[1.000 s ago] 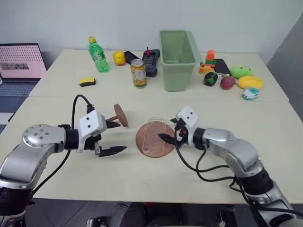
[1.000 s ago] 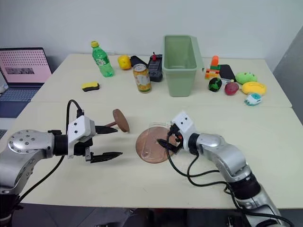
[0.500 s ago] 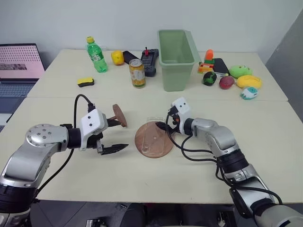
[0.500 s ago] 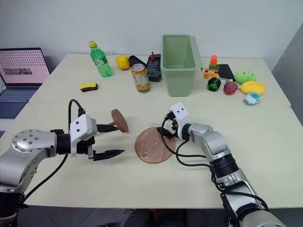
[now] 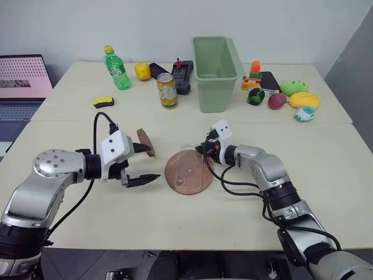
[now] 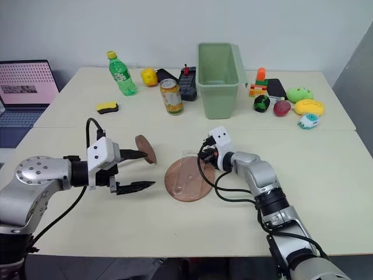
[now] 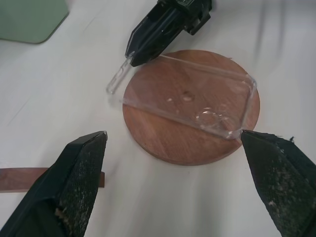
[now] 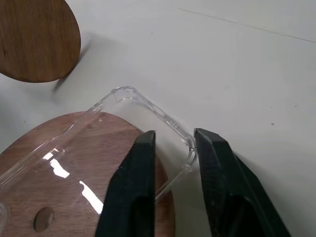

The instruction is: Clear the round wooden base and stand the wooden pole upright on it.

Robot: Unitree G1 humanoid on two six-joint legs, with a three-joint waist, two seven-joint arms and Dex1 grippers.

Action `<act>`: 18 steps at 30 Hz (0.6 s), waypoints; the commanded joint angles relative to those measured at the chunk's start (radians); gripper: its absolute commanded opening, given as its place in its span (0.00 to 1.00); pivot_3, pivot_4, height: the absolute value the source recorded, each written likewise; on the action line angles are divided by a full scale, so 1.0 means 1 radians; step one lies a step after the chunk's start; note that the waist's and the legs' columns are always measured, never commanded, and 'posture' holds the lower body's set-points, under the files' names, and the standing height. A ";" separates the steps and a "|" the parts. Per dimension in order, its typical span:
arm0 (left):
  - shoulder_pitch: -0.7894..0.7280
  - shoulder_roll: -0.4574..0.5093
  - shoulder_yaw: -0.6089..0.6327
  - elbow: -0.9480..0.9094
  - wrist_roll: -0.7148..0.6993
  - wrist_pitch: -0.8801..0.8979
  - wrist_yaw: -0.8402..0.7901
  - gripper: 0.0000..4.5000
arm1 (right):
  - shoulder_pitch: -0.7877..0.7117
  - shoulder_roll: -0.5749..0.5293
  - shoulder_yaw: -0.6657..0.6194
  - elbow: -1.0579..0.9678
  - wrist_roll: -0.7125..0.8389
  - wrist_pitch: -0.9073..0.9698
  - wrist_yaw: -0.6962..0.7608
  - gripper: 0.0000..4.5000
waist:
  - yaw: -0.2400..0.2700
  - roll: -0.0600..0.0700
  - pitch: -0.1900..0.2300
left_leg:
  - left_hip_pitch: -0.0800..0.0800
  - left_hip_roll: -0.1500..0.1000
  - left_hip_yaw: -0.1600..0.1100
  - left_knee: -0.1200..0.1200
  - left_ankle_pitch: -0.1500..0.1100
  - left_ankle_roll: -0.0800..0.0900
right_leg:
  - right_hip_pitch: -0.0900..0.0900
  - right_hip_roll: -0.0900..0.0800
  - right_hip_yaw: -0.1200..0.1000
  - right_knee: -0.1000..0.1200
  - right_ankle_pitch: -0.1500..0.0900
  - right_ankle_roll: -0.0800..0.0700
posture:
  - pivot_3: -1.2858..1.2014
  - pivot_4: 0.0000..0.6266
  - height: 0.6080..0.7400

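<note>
Your right end effector (image 8: pixel 170 148) is closing on the clear plastic case (image 7: pixel 190 96) lying on the round wooden base (image 5: pixel 188 172); your left end effector (image 5: pixel 141 164) hangs spread beside the wooden pole (image 5: pixel 143 143) on the surface (image 5: pixel 175 221).

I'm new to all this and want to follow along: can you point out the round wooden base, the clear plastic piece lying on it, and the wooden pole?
round wooden base (image 5: pixel 185 179), left eye view, bare wood near front.
clear plastic piece (image 7: pixel 190 96), left wrist view, its flat middle.
wooden pole (image 6: pixel 146 149), right eye view, its end disc.
</note>
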 commanded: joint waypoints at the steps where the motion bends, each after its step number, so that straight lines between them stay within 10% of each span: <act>1: -0.027 -0.010 -0.005 -0.005 0.001 -0.010 0.004 1.00 | -0.023 0.003 -0.023 -0.040 -0.015 -0.025 0.002 0.03 | 0.000 0.000 0.000 | 0.000 0.000 0.000 0.000 0.000 0.000 | 0.000 0.000 0.000 0.000 0.000 0.000 | 0.52 0.24 1.00; 18: -0.230 -0.142 -0.092 -0.061 -0.124 0.109 -0.011 1.00 | 0.142 -0.297 -0.316 -0.500 0.030 0.214 -0.040 0.00 | 0.022 0.000 0.000 | -0.002 -0.003 0.000 0.002 0.000 0.000 | 0.001 0.000 0.000 -0.001 0.000 0.000 | 0.52 0.24 1.00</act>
